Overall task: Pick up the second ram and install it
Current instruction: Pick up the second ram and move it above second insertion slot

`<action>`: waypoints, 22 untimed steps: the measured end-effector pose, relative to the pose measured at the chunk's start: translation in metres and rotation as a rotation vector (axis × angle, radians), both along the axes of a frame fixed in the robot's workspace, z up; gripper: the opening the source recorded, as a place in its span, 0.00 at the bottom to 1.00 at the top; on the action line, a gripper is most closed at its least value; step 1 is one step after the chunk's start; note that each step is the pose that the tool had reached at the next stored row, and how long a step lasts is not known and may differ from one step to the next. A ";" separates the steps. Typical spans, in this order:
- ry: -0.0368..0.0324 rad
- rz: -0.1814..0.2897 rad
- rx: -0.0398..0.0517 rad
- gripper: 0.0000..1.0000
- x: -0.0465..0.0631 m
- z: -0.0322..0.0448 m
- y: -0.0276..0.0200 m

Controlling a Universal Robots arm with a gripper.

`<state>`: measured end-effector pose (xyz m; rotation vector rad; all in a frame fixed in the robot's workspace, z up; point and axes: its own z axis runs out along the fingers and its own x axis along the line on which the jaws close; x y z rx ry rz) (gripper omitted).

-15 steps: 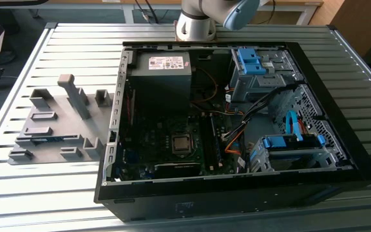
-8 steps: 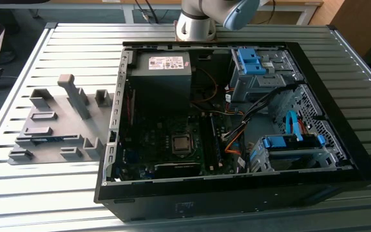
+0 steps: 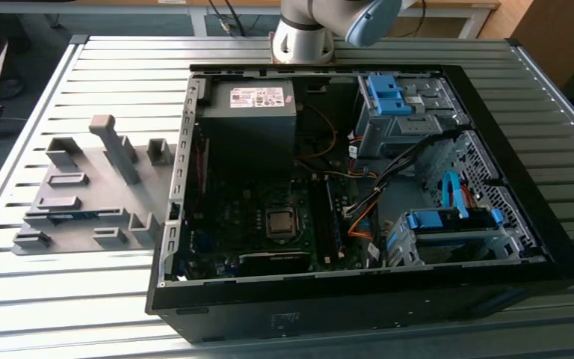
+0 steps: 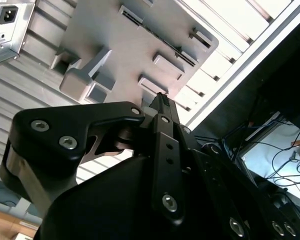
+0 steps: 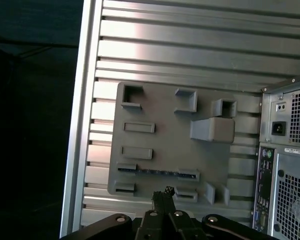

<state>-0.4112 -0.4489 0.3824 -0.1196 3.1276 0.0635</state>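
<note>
Gripper (image 5: 163, 192) pinched closed on nothing — it points down over the grey fixture plate (image 5: 160, 135). The second ram (image 5: 157, 172) stands on edge in that plate's long slot; the power supply (image 3: 252, 127) bears a pale label (image 3: 257, 96) — unreadable.

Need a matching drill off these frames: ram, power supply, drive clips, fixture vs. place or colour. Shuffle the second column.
1 ram
2 power supply
3 drive clips
4 fixture

A blue, inside the case
B grey, on the table beside the case
C lying in the fixture
D case corner by the arm base

Pairs: 1-C, 2-D, 3-A, 4-B
</note>
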 end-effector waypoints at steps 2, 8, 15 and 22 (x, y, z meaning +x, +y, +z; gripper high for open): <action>0.0000 0.013 0.0000 0.11 0.000 0.0000 0.0000; 0.0001 0.053 0.0000 0.11 0.000 0.0000 -0.0001; 0.0000 0.099 0.0000 0.11 0.000 0.0000 -0.0002; 0.0003 0.141 -0.0019 0.11 -0.001 0.0001 -0.0004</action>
